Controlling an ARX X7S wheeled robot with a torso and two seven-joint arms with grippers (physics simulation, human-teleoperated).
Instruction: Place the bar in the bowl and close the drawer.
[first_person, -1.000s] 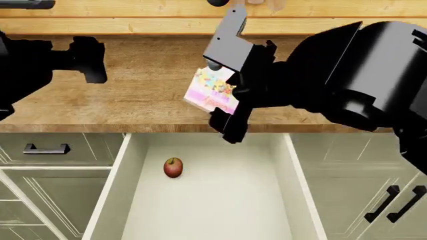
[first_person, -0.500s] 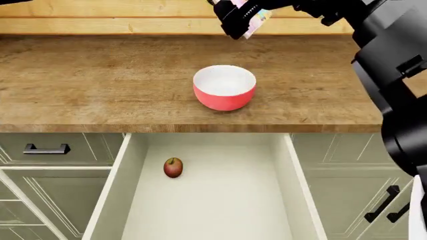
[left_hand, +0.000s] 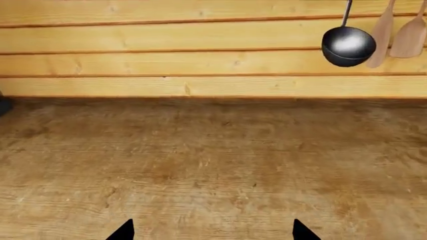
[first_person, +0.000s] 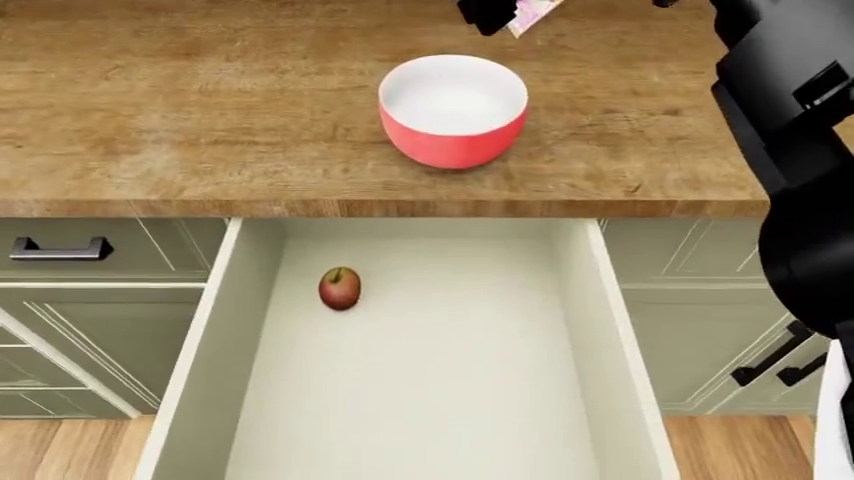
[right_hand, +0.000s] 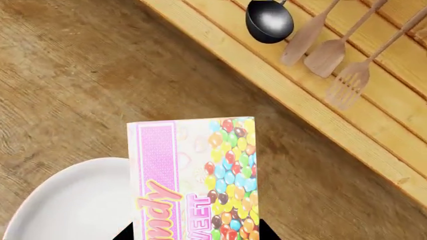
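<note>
Since a moment ago the view dropped; right gripper (first_person: 497, 14) clamps the bar (right_hand: 197, 177) past the bowl (first_person: 453, 110) (drawer (first_person: 400, 400) open), so releasing now risks missing; left gripper's (left_hand: 210, 232) jaws spread empty

Bowl (first_person: 453, 108) on tabletop (first_person: 187, 120); open drawer (first_person: 400, 400) at 6 o'clock holding apple (first_person: 339, 288); bar (first_person: 535, 14) at bowl's 1 o'clock.
</note>
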